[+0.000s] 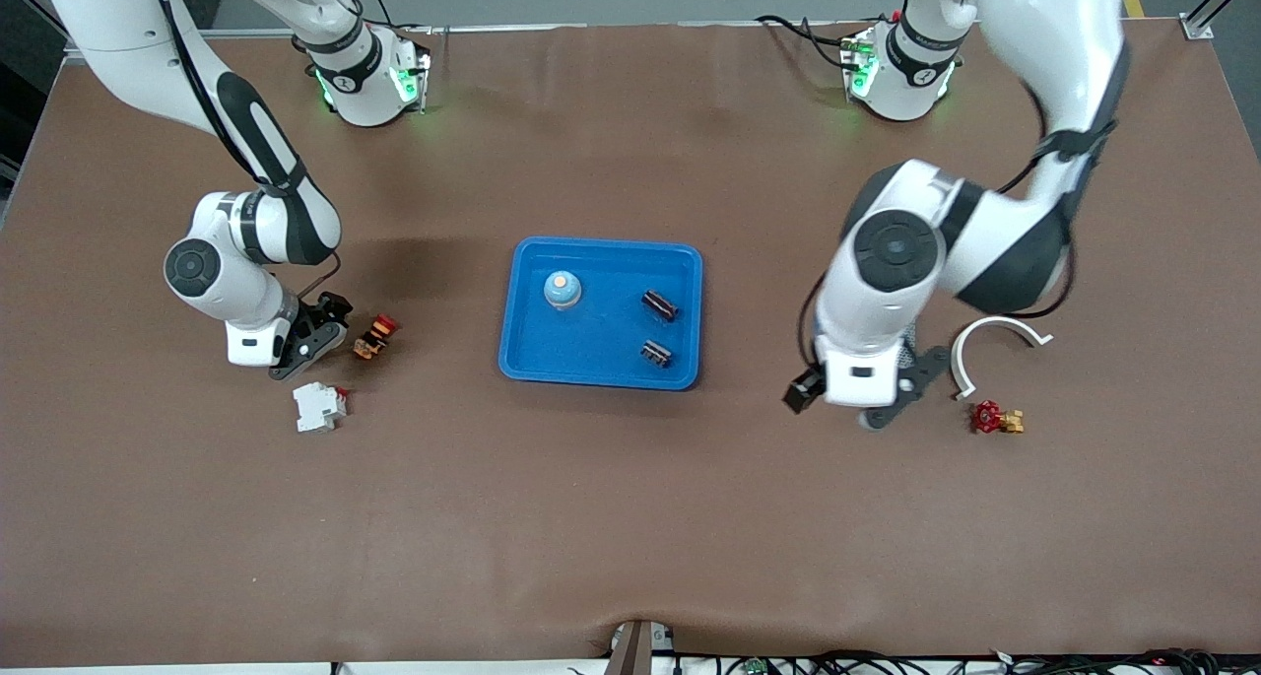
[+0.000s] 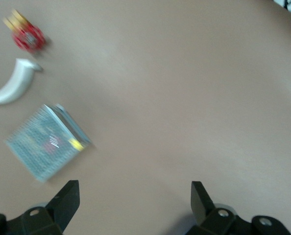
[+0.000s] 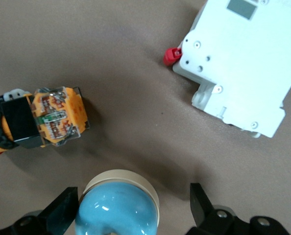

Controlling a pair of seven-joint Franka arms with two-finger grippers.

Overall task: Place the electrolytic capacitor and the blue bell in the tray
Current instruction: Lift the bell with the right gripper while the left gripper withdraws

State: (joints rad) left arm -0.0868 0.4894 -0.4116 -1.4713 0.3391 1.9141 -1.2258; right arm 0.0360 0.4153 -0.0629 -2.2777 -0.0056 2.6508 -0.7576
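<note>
**While one bell sits in the tray, a second waits between my fingers**

Because the front view starts at the right arm's end of the table, I begin there. My right gripper is low over the brown table, its fingers spread wide and clamping nothing. The right wrist view shows a second blue bell standing between those fingers with a gap on the right side only. From the front camera my own hand hides it. Just beside it lies an orange pushbutton switch, and a white circuit breaker sits nearer the front camera; neither belongs to the task.

At mid-table the tray already holds a blue bell and two dark electrolytic capacitors, well apart from each other.

Toward the left arm's end, my left gripper is moving fast over bare table, jaws released and empty. The left wrist view shows a silvery mesh-faced packet close by, a white curved piece and a small red valve.

I judge the job mostly done: capacitors and one bell are in. What seems left is closing on the bell at my right gripper and carrying it to the tray.
</note>
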